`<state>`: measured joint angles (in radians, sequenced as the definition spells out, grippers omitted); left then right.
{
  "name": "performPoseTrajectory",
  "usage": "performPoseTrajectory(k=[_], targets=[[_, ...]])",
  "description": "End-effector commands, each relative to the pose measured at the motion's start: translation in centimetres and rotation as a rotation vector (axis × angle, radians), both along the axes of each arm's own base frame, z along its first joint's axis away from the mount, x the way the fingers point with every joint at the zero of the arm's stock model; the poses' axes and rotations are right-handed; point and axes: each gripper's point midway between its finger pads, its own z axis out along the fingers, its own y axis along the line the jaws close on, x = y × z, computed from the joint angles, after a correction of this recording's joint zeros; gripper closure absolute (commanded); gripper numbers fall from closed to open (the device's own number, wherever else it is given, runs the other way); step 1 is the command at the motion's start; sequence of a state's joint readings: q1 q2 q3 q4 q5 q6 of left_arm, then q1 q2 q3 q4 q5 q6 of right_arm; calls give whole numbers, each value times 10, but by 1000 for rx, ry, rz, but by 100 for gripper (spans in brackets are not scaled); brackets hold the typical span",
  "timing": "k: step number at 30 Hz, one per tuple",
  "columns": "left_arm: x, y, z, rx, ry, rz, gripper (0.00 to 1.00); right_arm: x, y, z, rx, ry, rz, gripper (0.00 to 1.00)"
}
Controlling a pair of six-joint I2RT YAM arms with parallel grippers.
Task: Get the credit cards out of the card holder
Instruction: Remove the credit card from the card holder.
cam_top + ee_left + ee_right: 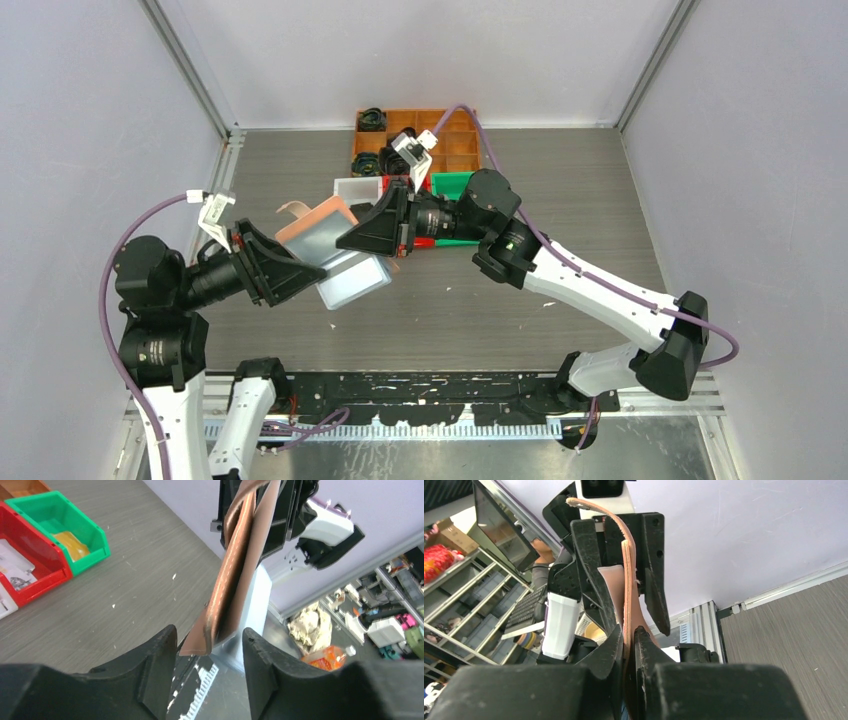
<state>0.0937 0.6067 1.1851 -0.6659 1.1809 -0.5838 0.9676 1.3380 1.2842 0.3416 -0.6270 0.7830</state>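
So the card holder (322, 232) is up in the air between both arms, above the grey surface (560, 190). Right pincer (628, 639) is clamped tight on its edge. Left pincer (210, 647) has its jaws apart, the holder's other edge just sitting loose between them.

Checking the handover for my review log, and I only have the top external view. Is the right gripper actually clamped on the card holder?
Observer: Yes. The right wrist view shows the right gripper shut on the edge of the card holder.
Operator: And the left one?
Observer: The left gripper is open, with the holder's lower edge hanging between its fingers.
Operator: Any card out yet?
Observer: An orange-yellow card lies in the green bin.
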Motion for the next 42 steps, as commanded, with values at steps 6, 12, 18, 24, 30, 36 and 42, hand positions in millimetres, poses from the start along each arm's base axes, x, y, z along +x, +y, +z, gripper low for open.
performPoseTrajectory(k=[6,12,18,24,30,36,42], targets=[[-1,-1,44,-87,-103,50,61,0,-2,31,153,27,-7,97],[9,8,38,-56,-144,149,89,2,-2,38,203,80,2,94],[25,21,53,-65,-173,298,100,-11,-7,30,191,104,71,62],[37,23,62,-79,-110,308,100,-31,-26,14,179,94,114,44],[42,17,68,-128,-17,261,100,-31,-43,2,165,47,26,45],[33,12,76,-161,-9,208,100,-14,-44,5,156,14,-96,59],[24,7,80,-171,-6,161,100,8,-38,5,148,34,-193,57]])
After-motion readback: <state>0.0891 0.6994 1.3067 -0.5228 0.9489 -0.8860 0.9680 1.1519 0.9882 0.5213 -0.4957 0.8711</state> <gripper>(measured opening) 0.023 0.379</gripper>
